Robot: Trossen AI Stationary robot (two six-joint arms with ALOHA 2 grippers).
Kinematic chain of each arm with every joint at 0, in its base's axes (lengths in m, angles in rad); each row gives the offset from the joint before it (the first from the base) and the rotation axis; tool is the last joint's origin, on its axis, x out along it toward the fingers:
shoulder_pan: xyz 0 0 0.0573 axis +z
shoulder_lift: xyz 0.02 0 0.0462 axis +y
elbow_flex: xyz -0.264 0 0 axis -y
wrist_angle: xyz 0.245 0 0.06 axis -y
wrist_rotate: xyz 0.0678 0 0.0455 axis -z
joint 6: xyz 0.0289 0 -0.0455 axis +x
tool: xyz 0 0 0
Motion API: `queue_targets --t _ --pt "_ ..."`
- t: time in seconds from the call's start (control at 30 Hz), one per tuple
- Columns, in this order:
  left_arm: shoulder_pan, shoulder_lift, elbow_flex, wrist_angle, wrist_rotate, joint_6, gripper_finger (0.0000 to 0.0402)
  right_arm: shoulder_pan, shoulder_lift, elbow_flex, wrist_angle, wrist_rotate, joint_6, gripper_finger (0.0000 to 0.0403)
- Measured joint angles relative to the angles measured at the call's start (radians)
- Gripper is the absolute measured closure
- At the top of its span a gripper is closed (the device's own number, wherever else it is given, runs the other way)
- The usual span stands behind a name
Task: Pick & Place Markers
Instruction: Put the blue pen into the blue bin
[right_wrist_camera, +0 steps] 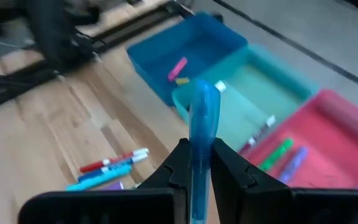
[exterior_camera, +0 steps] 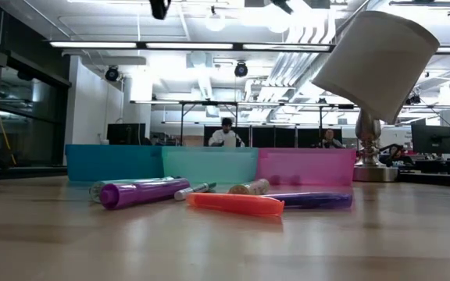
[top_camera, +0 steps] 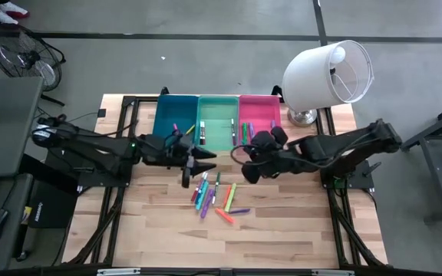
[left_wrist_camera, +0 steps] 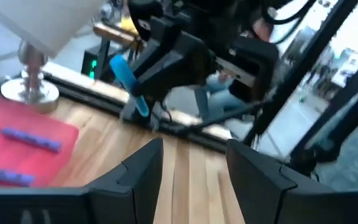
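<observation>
My right gripper [top_camera: 245,165] is up over the table's middle, in front of the pink bin [top_camera: 259,115], shut on a blue marker [right_wrist_camera: 202,118]. Facing it from the left, my left gripper [left_wrist_camera: 194,168] is level and open, with nothing between its fingers. Several markers [top_camera: 217,195] lie flat in a loose heap on the wood below both grippers; a purple one [exterior_camera: 143,191] and an orange one [exterior_camera: 237,203] show nearest in the low view. The blue bin [top_camera: 176,115], mint bin [top_camera: 217,119] and pink bin stand side by side at the far edge, each with a few markers inside. My right gripper pinches the blue marker's barrel [right_wrist_camera: 199,152] between its two fingers. The marker lies across the fingers, and its ends stick out on either side of them. The gripper slants down, and the marker [left_wrist_camera: 129,84] is tilted and lifted clear of the table.
A white lamp [top_camera: 328,73] stands on its metal foot [top_camera: 301,116] at the far right corner, its shade leaning over the table's edge. Bare wood lies toward the near edge [top_camera: 229,245]. People sit at desks in the room behind.
</observation>
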Motion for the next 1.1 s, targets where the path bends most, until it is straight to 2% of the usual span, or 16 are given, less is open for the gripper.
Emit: queue_targets --t 0.2,0.4,0.53,0.8,1.1 --pt "0.048 0.009 0.001 0.127 0.062 -0.004 0.0227 -0.03 -0.026 0.0 0.162 -0.059 -0.189 0.0374" --pt "0.067 0.058 0.001 0.176 0.063 -0.034 0.0227 -0.057 -0.026 0.0 0.326 -0.142 -0.342 0.0374" --pt "0.067 0.068 0.0 0.177 0.028 -0.046 0.0227 -0.071 -0.026 0.0 0.39 -0.222 -0.369 0.0374" --pt "0.072 0.093 0.001 0.247 0.019 -0.044 0.0227 -0.081 -0.026 -0.001 0.501 -0.282 -0.411 0.0374" --pt "0.072 0.095 0.0 0.247 -0.002 -0.018 0.0227 -0.081 -0.015 -0.001 0.539 -0.284 -0.431 0.0374"
